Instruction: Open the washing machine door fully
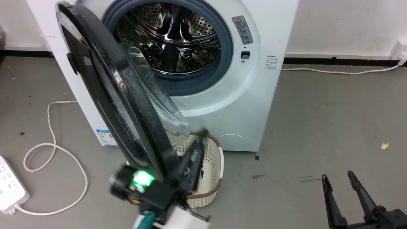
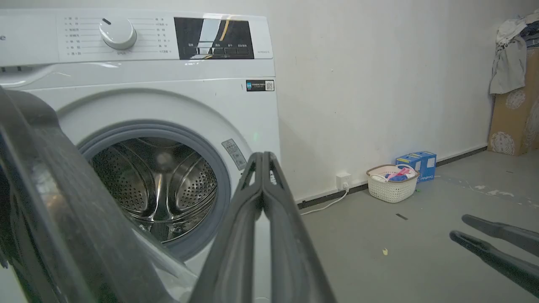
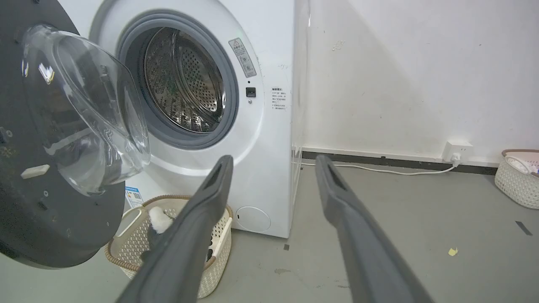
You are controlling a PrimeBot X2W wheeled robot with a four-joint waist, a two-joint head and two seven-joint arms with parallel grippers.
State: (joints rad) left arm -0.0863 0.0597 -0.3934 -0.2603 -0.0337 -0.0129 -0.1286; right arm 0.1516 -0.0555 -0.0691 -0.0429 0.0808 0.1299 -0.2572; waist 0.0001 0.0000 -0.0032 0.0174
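At the lower edge of the door, my left claw is clenched, fingers pressed together with nothing between them. It is blurred in the head view, so I cannot tell whether it touches the rim. Its fingers lie over a basket on the floor before the washer. The door stands swung out on its left-side hinge, about half open, its glass bowl facing the bared drum. My right claw is released and empty, low on my right, well apart from the door. A cable runs to a power strip at far left.
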